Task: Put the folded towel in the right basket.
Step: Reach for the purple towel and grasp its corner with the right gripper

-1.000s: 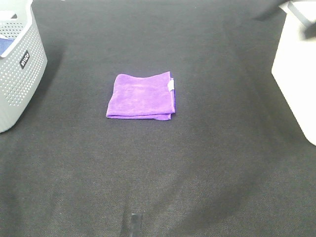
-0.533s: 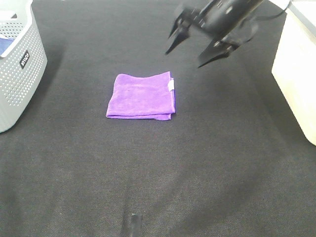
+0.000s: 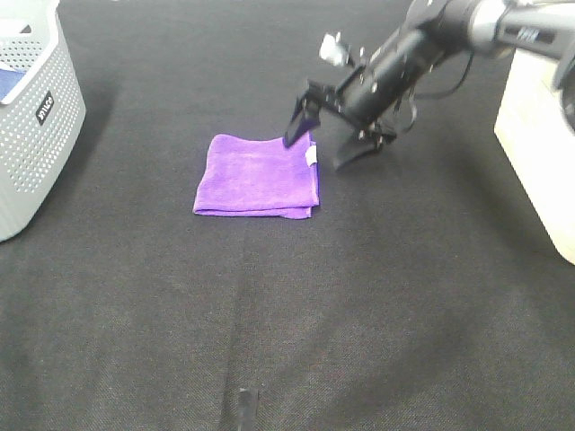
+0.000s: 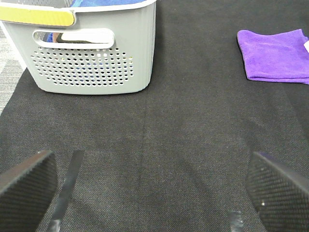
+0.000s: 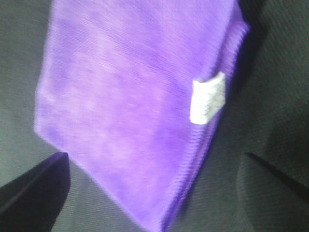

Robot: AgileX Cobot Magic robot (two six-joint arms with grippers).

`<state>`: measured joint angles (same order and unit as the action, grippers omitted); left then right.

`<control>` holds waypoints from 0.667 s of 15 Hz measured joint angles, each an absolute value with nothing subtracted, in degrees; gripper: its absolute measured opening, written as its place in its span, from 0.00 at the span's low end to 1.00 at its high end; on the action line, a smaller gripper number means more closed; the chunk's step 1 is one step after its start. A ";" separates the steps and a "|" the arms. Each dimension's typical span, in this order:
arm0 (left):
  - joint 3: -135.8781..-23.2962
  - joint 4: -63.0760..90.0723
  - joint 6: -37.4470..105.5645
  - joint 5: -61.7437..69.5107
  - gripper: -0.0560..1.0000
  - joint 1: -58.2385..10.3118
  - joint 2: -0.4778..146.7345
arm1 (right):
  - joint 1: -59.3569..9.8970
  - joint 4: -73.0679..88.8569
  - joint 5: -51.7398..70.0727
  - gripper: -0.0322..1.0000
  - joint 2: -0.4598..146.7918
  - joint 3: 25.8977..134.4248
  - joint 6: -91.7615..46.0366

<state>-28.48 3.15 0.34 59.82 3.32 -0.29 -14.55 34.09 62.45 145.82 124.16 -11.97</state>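
Exterior high view is showing the whole layout: one folded purple towel (image 3: pixel 258 175) is lying flat mid-desk (image 3: pixel 359 323), well apart from both baskets. One grey perforated basket (image 3: pixel 36 135) is sitting at the left edge and one white basket (image 3: pixel 539 135) at the right edge, partly cropped. Right hand (image 3: pixel 316 153) is hanging over the towel's right edge, fingers spread wide, gripping nothing. One fingertip is showing over the towel's far right corner and the other over bare desk just beside it; can't tell if either is touching. Right wrist view is giving the close-up: one small white tag (image 5: pixel 207 99) is sticking out at the towel's hem, but the frame is blurring and any print is unreadable. Left hand (image 4: pixel 154 193) is appearing only in the left wrist view, fingers spread far apart over bare desk, gripping nothing. That view is also showing a yellow strip (image 4: pixel 38 15) on the grey basket's rim and something blue inside. One black label (image 3: pixel 45 109) on the grey basket is carrying white letters, too small to read.
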 joint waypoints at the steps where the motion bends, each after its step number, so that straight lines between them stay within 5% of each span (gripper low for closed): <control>1: -28.48 3.15 0.34 59.82 0.99 3.32 -0.29 | -14.55 33.69 62.40 0.89 146.73 124.16 -11.97; 10: -28.48 3.15 0.34 59.82 0.99 3.32 -0.29 | -14.55 40.11 60.22 0.80 150.97 125.42 -11.97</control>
